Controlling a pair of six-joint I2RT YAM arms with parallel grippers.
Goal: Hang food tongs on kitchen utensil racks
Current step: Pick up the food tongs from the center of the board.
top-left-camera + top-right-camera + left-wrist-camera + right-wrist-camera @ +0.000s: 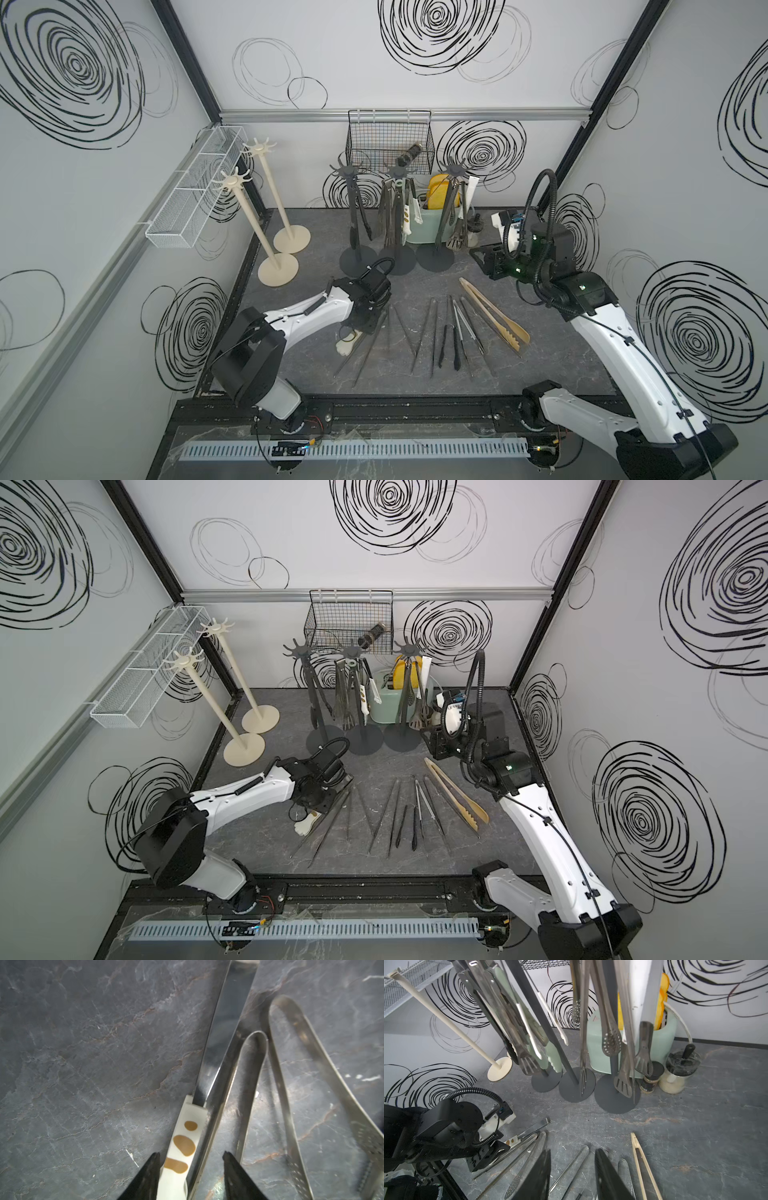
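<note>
**Inspector:** Largest item first. The desk (540,365)?

**Technician:** A dark, stone-look slab, matt and veined. At the back stand three dark grey racks (397,259). They are thin poles on flat round bases with star-shaped hook tops, and they are hung with tongs. The two cream racks (277,269) beside them are bare.

**Inspector:** The claws?

**Technician:** The left claw (190,1155) is released, jaws apart astride the cream-headed tongs (205,1080), with nothing clenched. The right claw (573,1151) is also parted and empty, hovering near the dark racks.

**Inspector:** Where do those tongs lie?

**Technician:** Flat on the desk, at the left arm's end of the row. They are touching or just beside plain steel tongs (255,1053); I cannot tell which.

**Inspector:** Recommendation?

**Technician:** Close on the cream head, not the steel. One arm of the neighbouring tongs lies inside the jaw gap, so shift clear first or both may lift. Squeeze squarely, raise level, and leave the far end free for a hook.

**Inspector:** Materials?

**Technician:** The arms are polished steel, mirror-slick. The head is cream with brown patches, and I judge it softer and grippier.
</note>
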